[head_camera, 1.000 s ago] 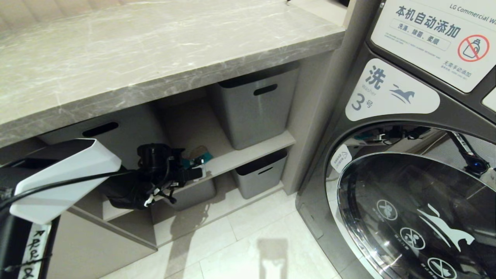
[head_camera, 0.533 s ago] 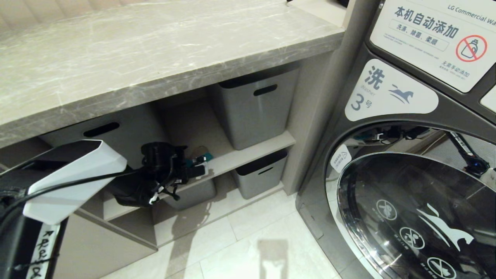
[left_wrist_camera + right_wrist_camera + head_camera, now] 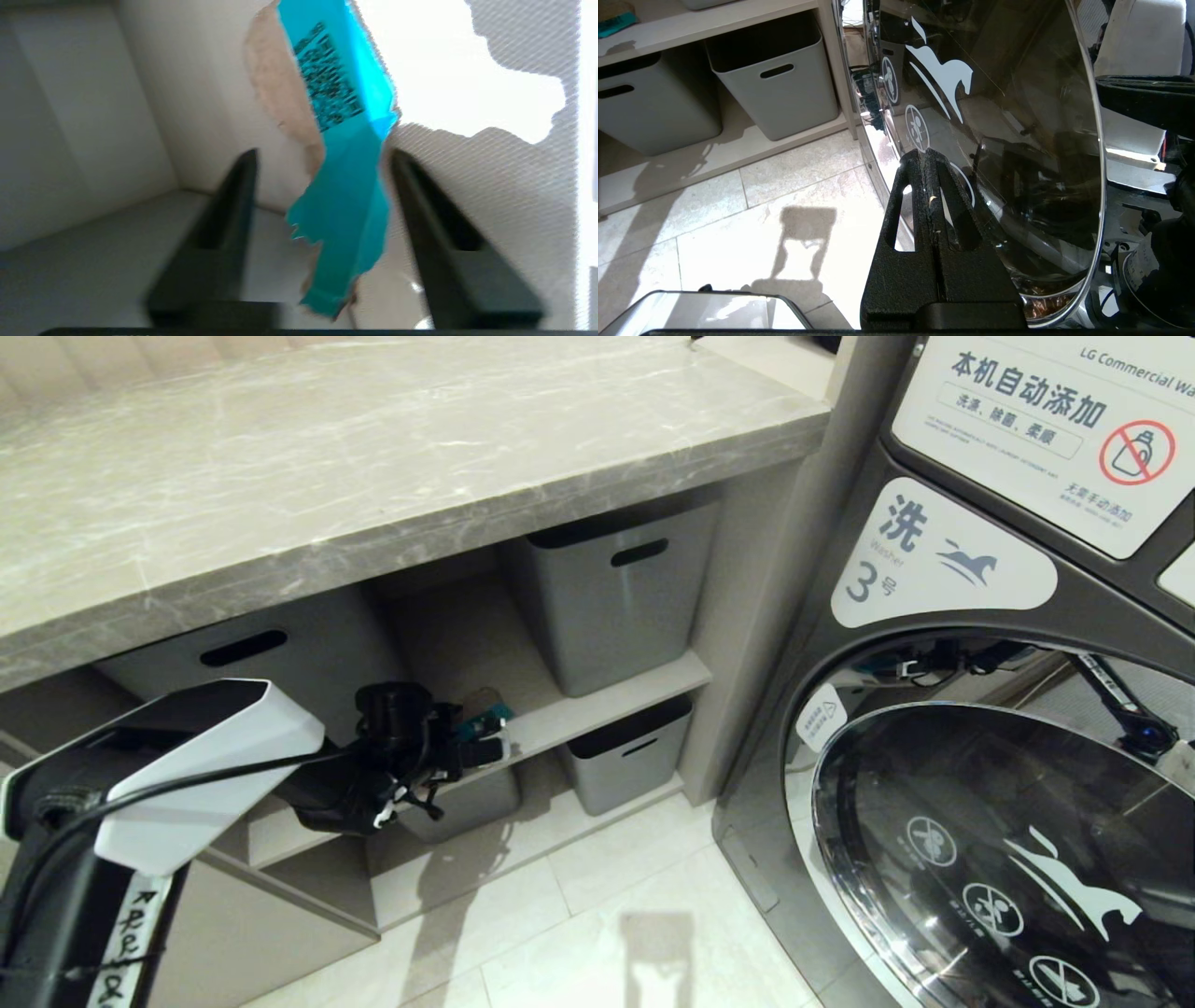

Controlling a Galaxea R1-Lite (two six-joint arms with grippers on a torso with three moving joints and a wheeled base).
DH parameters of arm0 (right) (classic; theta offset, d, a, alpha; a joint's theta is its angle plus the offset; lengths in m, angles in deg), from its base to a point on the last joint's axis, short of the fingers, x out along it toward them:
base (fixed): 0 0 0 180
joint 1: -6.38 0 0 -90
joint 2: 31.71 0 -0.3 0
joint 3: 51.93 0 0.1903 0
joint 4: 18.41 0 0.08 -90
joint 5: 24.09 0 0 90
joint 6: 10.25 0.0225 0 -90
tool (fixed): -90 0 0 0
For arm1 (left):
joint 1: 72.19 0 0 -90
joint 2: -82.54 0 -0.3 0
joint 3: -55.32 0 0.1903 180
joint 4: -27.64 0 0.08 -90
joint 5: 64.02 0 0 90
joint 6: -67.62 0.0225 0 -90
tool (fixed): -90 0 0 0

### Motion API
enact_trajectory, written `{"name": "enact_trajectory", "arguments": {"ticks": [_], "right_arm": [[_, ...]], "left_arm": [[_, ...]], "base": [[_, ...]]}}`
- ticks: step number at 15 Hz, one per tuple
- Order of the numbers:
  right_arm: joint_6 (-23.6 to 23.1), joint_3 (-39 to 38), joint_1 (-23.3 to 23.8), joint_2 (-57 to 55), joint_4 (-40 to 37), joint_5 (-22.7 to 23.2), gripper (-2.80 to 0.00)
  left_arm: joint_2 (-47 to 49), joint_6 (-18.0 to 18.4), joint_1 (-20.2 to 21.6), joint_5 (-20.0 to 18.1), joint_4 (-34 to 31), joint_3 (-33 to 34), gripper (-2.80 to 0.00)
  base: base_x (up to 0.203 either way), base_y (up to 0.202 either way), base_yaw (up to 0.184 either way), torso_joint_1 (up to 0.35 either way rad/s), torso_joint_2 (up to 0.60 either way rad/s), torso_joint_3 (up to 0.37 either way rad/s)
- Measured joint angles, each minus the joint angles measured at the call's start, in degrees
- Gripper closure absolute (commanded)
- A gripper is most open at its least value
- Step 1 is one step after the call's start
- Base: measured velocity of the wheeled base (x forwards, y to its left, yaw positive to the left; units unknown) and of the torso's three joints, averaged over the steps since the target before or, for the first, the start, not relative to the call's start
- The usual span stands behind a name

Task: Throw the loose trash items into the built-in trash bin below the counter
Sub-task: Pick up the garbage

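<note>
Nearest the head camera, the left arm's white-and-black forearm (image 3: 196, 761) reaches from the lower left in under the counter (image 3: 373, 476), a grey stone slab with white veining and a thick front edge. At its end the left gripper (image 3: 490, 739) sits at the upper shelf (image 3: 597, 705) of the open beige unit below the slab. The left wrist view shows its two black fingers (image 3: 224, 224) standing apart on either side of the teal paper scrap (image 3: 343, 196), a torn strip with a block of dark print and a ragged brown paper edge; the scrap lies between the fingers (closer to one of them, though contact is not clear), so the jaws are parted and not yet pinching it. In the head view the scrap (image 3: 493, 716) shows as a speck of teal on the shelf just past the gripper.

Farther along the same shelf stands a grey plastic tub (image 3: 616, 597) with a slot handle, and another tub (image 3: 625, 756) sits on the lower level.

The right gripper (image 3: 930, 186) hangs beside the washing machine's glass door (image 3: 1017, 140), its fingers pressed together on nothing.
</note>
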Motion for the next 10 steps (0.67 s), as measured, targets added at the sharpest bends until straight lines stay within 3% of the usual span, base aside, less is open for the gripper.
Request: {"name": "enact_trajectory", "arguments": {"ticks": [10], "right_arm": [[0.0, 0.0, 0.0, 0.0, 0.0, 0.0, 0.00]], "left_arm": [[1.3, -1.8, -0.5, 0.0, 0.2, -2.2, 0.00]], "base": [[0.000, 0.000, 0.000, 0.000, 0.00, 0.000]]}}
